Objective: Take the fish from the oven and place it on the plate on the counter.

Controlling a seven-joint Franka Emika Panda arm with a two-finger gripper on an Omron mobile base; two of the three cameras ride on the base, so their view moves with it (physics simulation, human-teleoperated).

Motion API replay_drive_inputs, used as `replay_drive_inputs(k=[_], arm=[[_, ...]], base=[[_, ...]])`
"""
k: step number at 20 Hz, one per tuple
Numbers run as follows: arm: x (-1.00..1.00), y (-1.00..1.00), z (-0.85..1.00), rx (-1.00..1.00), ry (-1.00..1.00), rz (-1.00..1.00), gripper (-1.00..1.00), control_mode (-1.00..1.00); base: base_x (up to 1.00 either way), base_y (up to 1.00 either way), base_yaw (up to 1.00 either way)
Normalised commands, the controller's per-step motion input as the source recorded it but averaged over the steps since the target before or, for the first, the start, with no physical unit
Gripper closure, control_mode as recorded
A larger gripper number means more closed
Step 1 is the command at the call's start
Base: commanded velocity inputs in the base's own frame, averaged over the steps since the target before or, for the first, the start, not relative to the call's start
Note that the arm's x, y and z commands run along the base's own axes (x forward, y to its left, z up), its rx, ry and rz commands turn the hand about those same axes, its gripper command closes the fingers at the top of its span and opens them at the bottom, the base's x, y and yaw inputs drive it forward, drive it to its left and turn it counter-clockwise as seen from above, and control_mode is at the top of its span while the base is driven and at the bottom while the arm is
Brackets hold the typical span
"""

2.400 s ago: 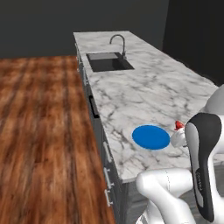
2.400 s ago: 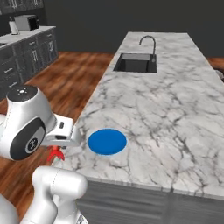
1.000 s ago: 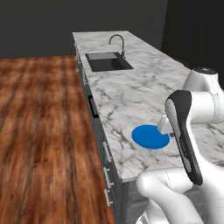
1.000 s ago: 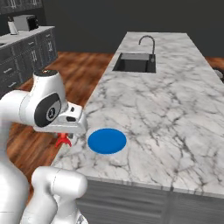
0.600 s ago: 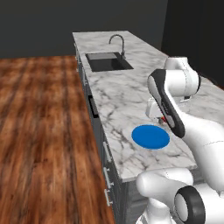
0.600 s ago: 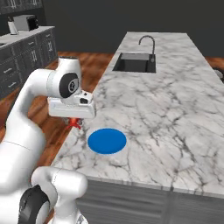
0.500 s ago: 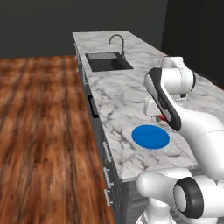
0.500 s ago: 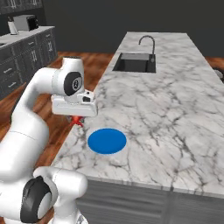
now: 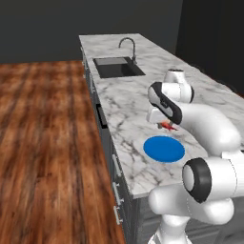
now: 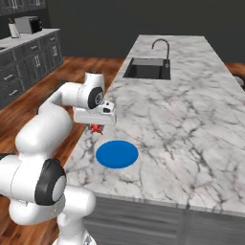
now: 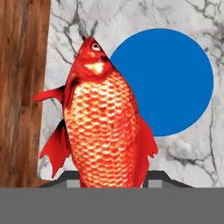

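gripper (image 10: 97, 127): pinching the fish (image 11: 105, 127), above counter (image 10: 191, 115)
plate (image 10: 117, 154): near counter's front edge, just beside fish

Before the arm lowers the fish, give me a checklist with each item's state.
1. Fish gripped: ok, the jaws are shut on it.
2. Plate bare: ok, nothing lies on it.
3. Fish over the plate: not ok, in the right base view it hangs beside the plate's far rim, above the counter.
4. Path to the plate: ok, only marble between them.
5. Fish height above the counter: cannot tell.
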Motion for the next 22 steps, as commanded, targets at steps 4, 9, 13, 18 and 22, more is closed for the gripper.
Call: replay_drive_inputs(k=[4,9,13,18,22], arm=[[0.63,0.0,-0.75,0.0,-0.32,0.01,1.0,-1.0],[0.59,-0.23,-0.51,-0.08,-0.02,0.02,1.0,-1.0],[0.23,-0.41,-0.6,-0.1,0.09,0.17,1.0,-1.0],[0.0,-0.2,-0.21,-0.01,-0.04,0.31,1.0,-1.0],[0.0,-0.01,-0.04,0.0,-0.24,0.26,1.0,-1.0]], base=[[0.0,0.0,0.0],[0.0,0.0,0.0],[0.0,0.0,0.0],[0.0,0.0,0.0],[0.0,0.0,0.0]])
